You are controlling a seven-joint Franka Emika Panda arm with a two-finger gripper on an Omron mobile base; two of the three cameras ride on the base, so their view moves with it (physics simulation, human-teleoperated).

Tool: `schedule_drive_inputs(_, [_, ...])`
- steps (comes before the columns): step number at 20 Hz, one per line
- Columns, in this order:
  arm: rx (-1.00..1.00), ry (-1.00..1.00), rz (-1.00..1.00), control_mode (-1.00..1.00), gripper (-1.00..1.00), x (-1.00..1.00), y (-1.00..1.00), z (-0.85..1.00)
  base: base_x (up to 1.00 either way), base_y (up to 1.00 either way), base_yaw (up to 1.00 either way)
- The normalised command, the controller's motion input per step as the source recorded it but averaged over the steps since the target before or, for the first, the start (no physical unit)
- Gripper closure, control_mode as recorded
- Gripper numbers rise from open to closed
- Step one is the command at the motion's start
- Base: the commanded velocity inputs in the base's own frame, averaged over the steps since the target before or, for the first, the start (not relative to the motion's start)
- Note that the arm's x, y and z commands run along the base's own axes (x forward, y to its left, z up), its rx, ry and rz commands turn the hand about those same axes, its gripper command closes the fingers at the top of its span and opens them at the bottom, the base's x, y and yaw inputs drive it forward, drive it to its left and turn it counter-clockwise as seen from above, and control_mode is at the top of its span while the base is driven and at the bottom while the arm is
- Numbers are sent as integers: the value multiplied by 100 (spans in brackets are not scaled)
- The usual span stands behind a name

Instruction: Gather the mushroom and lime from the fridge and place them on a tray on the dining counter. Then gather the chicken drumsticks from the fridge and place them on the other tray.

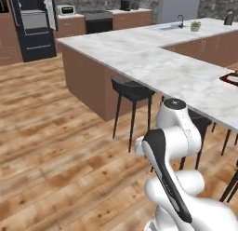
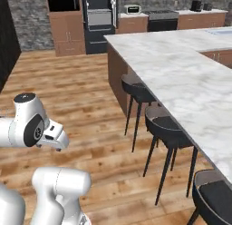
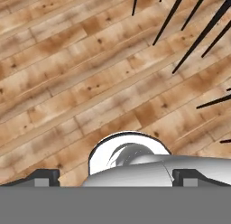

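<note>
Over the wooden floor (image 3: 67,69) beside the stools (image 2: 136,90), the gripper (image 3: 115,177) is held with fingertips (image 3: 45,175) wide apart and nothing between them, while a dark tray (image 1: 231,78) is seen on the marble counter (image 1: 153,62).

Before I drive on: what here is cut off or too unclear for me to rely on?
- Tray: left base view, cut by the right edge; its contents cannot be told.
- Nearest stool: right base view, cut by the bottom edge.
- Stool legs: hand view, seats beyond the top edge.
- Gripper: hand view, fingertips wide apart, holding nothing.
</note>
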Motion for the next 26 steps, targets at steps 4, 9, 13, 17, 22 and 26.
schedule_drive_inputs(4, [0, 0, 0, 100, -100, 0, 0, 0, 100, 78, -36])
schedule_drive_inputs(9, [0, 0, 0, 100, -100, 0, 0, 0, 100, 80, -36])
schedule_drive_inputs(13, [0, 0, 0, 100, -100, 0, 0, 0, 100, 95, -30])
schedule_drive_inputs(17, [0, 0, 0, 100, -100, 0, 0, 0, 100, 100, -15])
schedule_drive_inputs(22, [0, 0, 0, 100, -100, 0, 0, 0, 100, 100, -4])
schedule_drive_inputs(26, [0, 0, 0, 100, -100, 0, 0, 0, 100, 100, -3])
